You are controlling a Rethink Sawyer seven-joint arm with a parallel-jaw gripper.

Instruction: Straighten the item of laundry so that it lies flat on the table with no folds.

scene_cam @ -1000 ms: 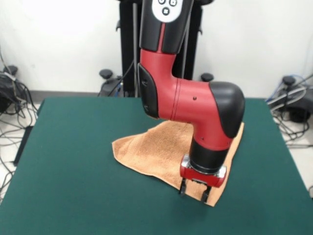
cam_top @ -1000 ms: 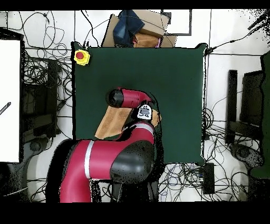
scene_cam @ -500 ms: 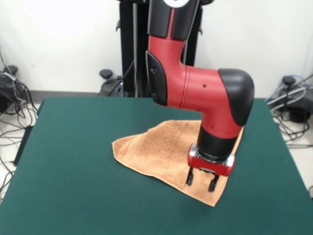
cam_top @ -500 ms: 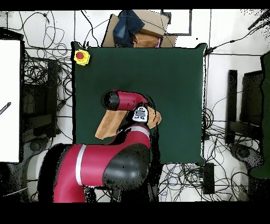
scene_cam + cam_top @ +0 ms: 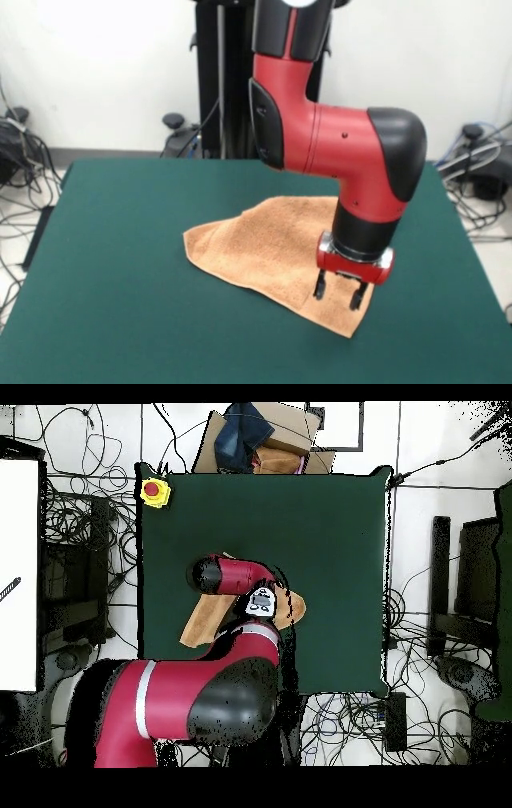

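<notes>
A large rectangular table with a dark green felt-like top (image 5: 120, 264) fills most of the front view, standing before a plain white wall. Tangles of black cable (image 5: 20, 172) lie on the pale floor at both sides of it. From overhead, the same green top (image 5: 330, 554) is ringed by more cabling, a small yellow box with a red button (image 5: 154, 491) sits at one corner, and a brown cardboard box with dark blue cloth on it (image 5: 255, 439) stands just past the far edge.

A small peach-orange terry-cloth towel (image 5: 256, 244) lies on the table, somewhat toward the right of the front view. It is not flat: the edge toward the table's far side is humped up, and the outline is an uneven wedge, with one rounded corner pointing left and one sharp corner pointing toward the camera. From overhead only parts of the towel (image 5: 205, 619) show at either side of the arm.

The red and black jointed robot arm (image 5: 328, 148) comes down from above, bends at a black elbow cap and turns its wrist straight down over the towel's near right corner. The black two-fingered gripper (image 5: 342, 292) hangs just above the cloth, its fingers (image 5: 320, 286) spread apart and nothing between them. Whether the tips touch the towel cannot be told.
</notes>
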